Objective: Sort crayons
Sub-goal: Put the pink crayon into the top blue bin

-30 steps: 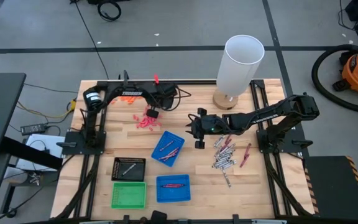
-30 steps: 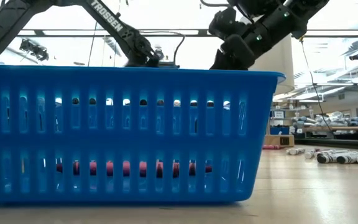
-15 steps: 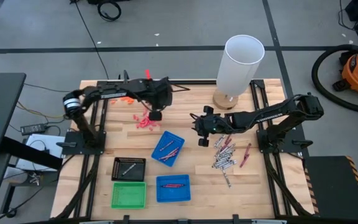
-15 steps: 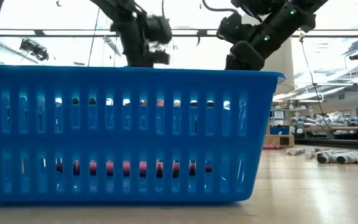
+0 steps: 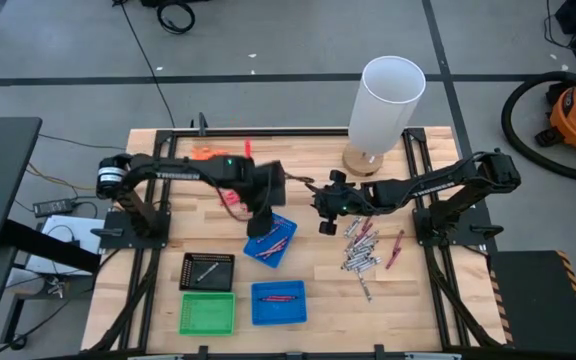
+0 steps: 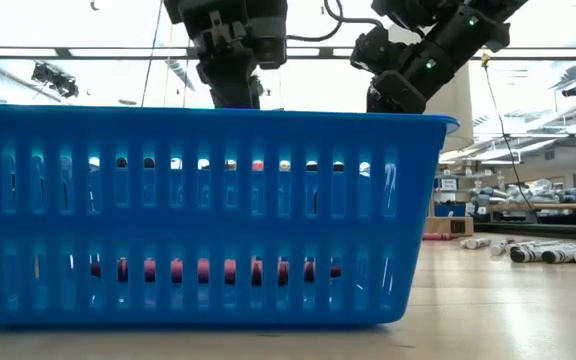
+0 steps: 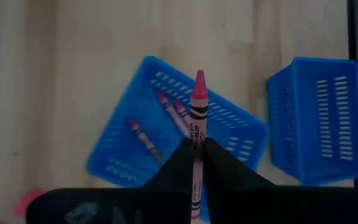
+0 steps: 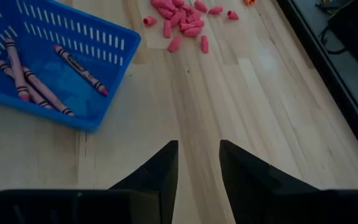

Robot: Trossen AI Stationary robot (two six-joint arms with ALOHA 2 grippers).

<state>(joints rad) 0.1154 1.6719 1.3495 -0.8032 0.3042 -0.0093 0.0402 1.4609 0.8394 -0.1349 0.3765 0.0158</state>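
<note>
L gripper: clamped on crayon, above tilted tray.
My left gripper [image 7: 196, 163] pinches a pink paper-wrapped crayon [image 7: 197, 118] over the tilted blue slotted plastic tray [image 7: 120, 152] w/ four crayons inside; beyond, my right gripper [image 8: 197, 163] hangs part-open, empty, over the bare wooden table [image 8: 241, 93].

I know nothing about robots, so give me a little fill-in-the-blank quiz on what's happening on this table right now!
1. The left end effector is shut on a ____ crayon.
2. That crayon hangs above a tilted ____ tray.
3. The right end effector is open and holds ____.
4. The silver crayons lie loose on the ____.

Missing words: pink; blue; nothing; table
</note>
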